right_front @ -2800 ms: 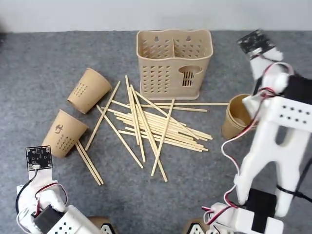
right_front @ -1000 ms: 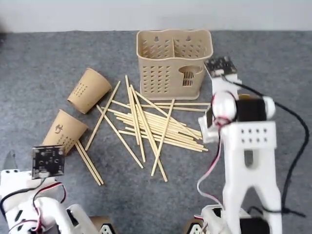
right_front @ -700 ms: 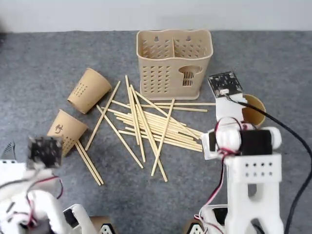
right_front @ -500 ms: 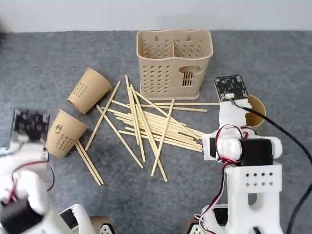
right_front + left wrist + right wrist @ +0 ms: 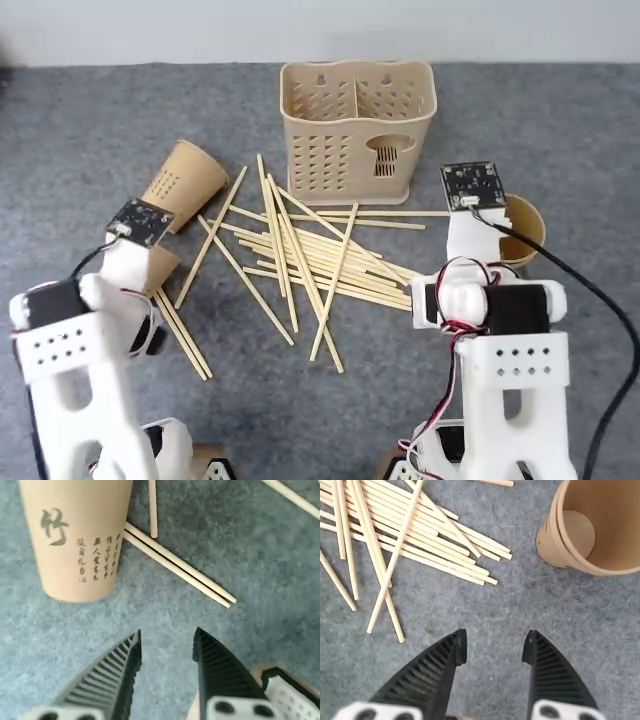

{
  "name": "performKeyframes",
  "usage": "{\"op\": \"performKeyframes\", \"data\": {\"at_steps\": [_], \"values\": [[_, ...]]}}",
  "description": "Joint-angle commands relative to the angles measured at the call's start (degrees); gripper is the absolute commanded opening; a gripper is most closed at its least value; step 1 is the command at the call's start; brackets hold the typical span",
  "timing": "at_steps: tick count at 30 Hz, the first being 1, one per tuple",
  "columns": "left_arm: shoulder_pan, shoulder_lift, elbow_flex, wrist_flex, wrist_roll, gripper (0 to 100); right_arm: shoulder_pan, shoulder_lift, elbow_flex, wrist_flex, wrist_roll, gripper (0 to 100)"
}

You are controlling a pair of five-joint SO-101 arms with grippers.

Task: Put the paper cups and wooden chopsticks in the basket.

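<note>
Hovering left gripper (image 5: 167,634): fingers are parted, nothing is held; a tipped paper cup (image 5: 75,540) is seen just beyond it.
Right gripper (image 5: 496,634): fingers are spread, empty, near the nested cups (image 5: 580,530).
Chopsticks (image 5: 320,260): scattered just near of the basket (image 5: 358,130).

The left arm (image 5: 65,350) and right arm (image 5: 505,365) are white plastic with rows of small holes, black servos (image 5: 522,308) and red, white and black wires (image 5: 452,322). Each wrist bears a black circuit board (image 5: 473,186). The left gripper (image 5: 165,636) and right gripper (image 5: 494,639) have black ribbed fingers (image 5: 435,667).
</note>
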Motion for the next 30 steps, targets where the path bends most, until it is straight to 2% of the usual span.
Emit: {"op": "performKeyframes", "data": {"at_steps": [1, 8, 13, 18, 24, 30], "values": [[0.4, 5.3, 1.7, -8.4, -0.6, 17, 0.0, -1.6, -0.3, -1.5, -0.6, 20.1], [-0.2, 20.1, 3.6, -21.8, -0.7, 17, 0.0, -1.8, 0.0, -1.4, -0.6, 20.1], [-6.4, 28.2, -3.3, -26.7, -0.9, 17, 0.0, -1.9, 0.0, -1.4, -0.6, 20.1], [-9.6, 32.9, -11.6, -26.6, -1.0, 17, 0.0, -1.9, 0.0, -1.4, -0.6, 20.1], [-9.5, 33.5, -16.7, -26.5, -1.0, 17, 0.0, -1.8, 0.1, -1.4, -0.6, 20.1], [-8.4, 33.5, -24.6, -14.8, -0.8, 17, 0.0, -1.8, 0.1, -1.4, -0.6, 20.1]]}}
